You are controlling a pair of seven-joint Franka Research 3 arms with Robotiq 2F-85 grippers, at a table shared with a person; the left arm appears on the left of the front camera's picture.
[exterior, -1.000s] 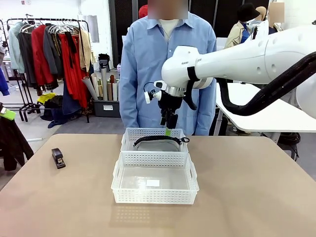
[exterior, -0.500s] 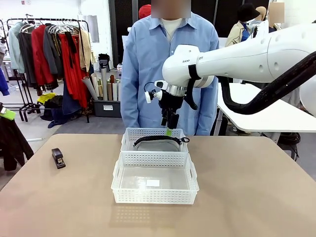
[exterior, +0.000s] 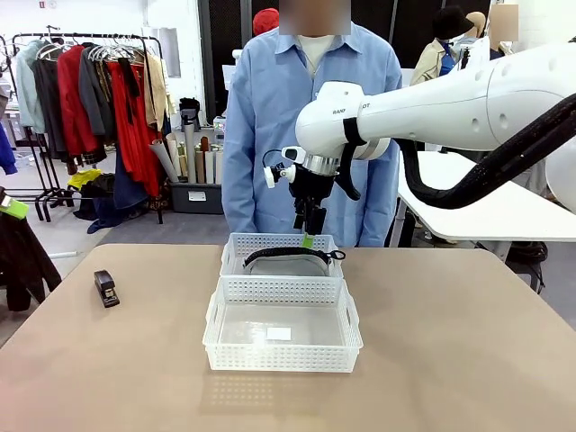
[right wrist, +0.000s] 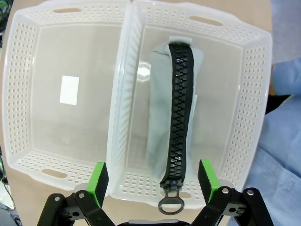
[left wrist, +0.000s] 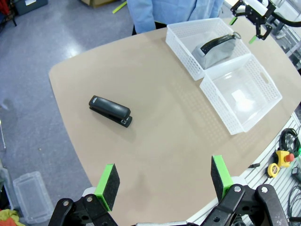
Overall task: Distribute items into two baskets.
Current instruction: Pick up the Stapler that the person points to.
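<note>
Grey waist bag (right wrist: pixel 171 113) lay inside the far basket (exterior: pixel 236 245); the right wrist view showed a black zipper running its length, which the front view half hid behind the rim. Just above that basket hung the right gripper (exterior: pixel 308 236), jaws wide apart. The labelled basket (exterior: pixel 281 353) touched the far basket's near side. Well left of it the stapler (left wrist: pixel 110 110) lay on the tan table (exterior: pixel 450 360), seen past the left gripper (left wrist: pixel 163 180), jaws also spread. Beyond the far basket stood a person (exterior: pixel 270 117) in blue, and a clothes rack (exterior: pixel 90 90) further left
</note>
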